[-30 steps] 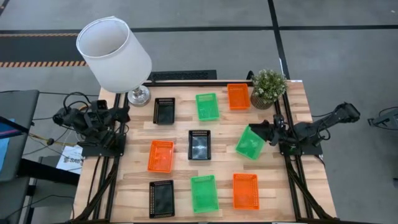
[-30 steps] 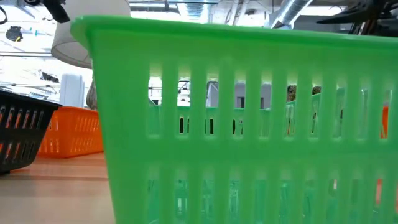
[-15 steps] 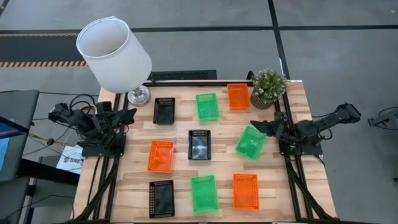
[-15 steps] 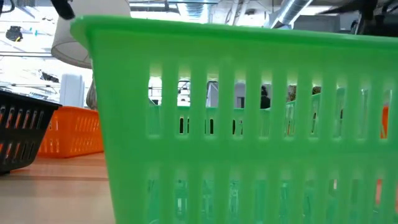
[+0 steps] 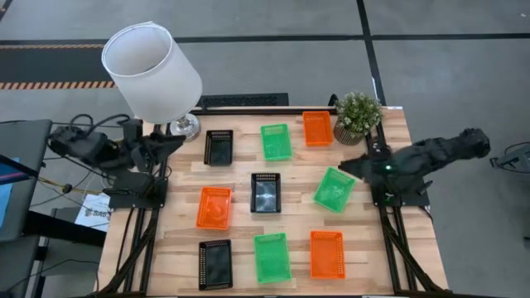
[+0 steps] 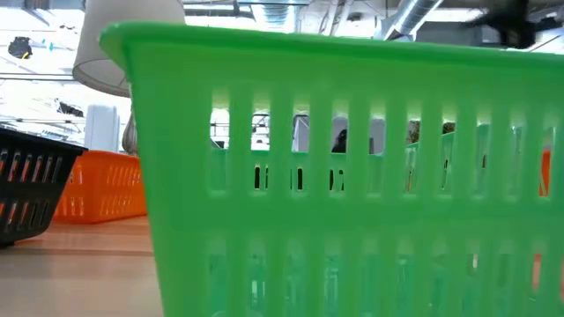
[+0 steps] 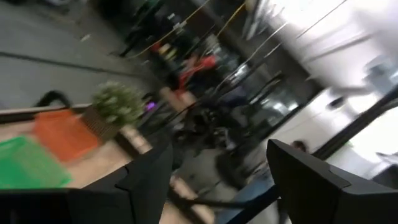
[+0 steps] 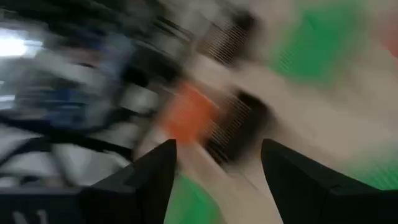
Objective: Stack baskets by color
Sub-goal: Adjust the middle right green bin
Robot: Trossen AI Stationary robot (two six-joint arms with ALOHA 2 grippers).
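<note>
Three orange, three green and three black baskets lie apart on their bottoms on the wooden table (image 5: 182, 248). One row across the middle holds an orange basket (image 5: 214, 207), a black basket (image 5: 266, 192) and a green basket (image 5: 334, 189) set askew. In the low view another green basket (image 6: 352, 176) fills most of the picture. My left gripper (image 5: 171, 142) (image 7: 217, 186) hangs open above the table's left edge near the lamp's foot. My right gripper (image 5: 352, 168) (image 8: 217, 180) hangs open above the right edge, just beside the askew green basket. Neither holds anything.
A white-shaded lamp (image 5: 153, 70) stands at the far left corner and a potted plant (image 5: 358, 116) at the far right corner, next to an orange basket (image 5: 317, 128). Narrow strips of bare wood run between the baskets.
Both arms have lifted from low folded poses, and both grippers have tipped upward from pointing down. My right gripper has risen off the askew green basket's right side. My left gripper has risen toward the lamp's foot. Both stay open, and no basket has moved.
</note>
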